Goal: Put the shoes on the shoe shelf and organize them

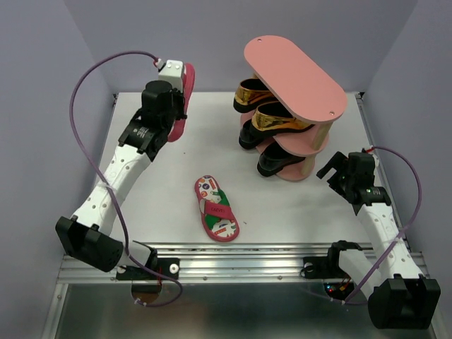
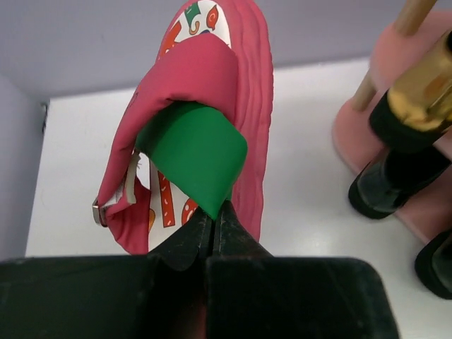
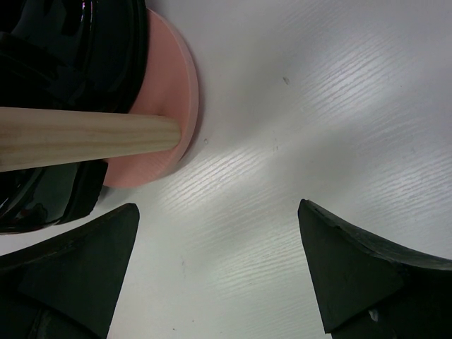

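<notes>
My left gripper (image 1: pixel 175 106) is shut on the green strap (image 2: pixel 192 152) of a pink flip-flop (image 1: pixel 181 106) and holds it off the table at the back left, left of the shoe shelf (image 1: pixel 295 76). The flip-flop (image 2: pixel 233 92) hangs on edge in the left wrist view. The second flip-flop (image 1: pixel 216 208) lies flat in the middle front. Two gold loafers (image 1: pixel 277 115) sit on the middle tier and two black loafers (image 1: pixel 279 161) on the bottom tier. The top board is bare. My right gripper (image 1: pixel 332 171) is open and empty just right of the shelf base (image 3: pixel 159 141).
A wooden shelf post (image 3: pixel 78 138) and a black loafer (image 3: pixel 63 56) lie close to my right gripper's left finger. Grey walls close in the table at the back and sides. A metal rail (image 1: pixel 233 265) runs along the near edge.
</notes>
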Controlling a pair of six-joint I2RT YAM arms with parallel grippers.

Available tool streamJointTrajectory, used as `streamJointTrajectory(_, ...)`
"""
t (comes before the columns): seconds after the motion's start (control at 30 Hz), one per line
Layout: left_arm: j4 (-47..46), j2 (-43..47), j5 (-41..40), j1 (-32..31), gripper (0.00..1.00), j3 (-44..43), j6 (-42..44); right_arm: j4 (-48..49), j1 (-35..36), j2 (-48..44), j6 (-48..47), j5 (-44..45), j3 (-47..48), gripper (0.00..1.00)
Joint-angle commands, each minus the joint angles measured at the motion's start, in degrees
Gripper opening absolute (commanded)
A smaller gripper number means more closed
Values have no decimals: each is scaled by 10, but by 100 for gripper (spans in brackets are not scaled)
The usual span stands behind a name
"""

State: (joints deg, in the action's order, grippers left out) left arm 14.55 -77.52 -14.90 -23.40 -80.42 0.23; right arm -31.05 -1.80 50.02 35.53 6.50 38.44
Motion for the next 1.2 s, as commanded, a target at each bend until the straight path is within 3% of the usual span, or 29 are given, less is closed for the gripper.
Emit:
streamJointTrajectory(0.0,-58,13,70,0,0,-110,79,17,-1,-6,-7,-2,9,100)
streamJointTrajectory(0.2,-30,-86,185,-11,0,-320,108,13,-1,-12,-5,0,10,100)
streamJointTrajectory(0.5,-12,-249,253,-70,0,-553,159,-1,-1,-25,-7,8,23,100)
streamJointTrajectory(0.7,-64,-287,305,-84,0,-572,181,-8,-1,-35,-5,7,21,100)
streamJointTrajectory(1.17,-74,-363,397,-105,0,-606,241,-16,-1,-41,-3,10,24,100)
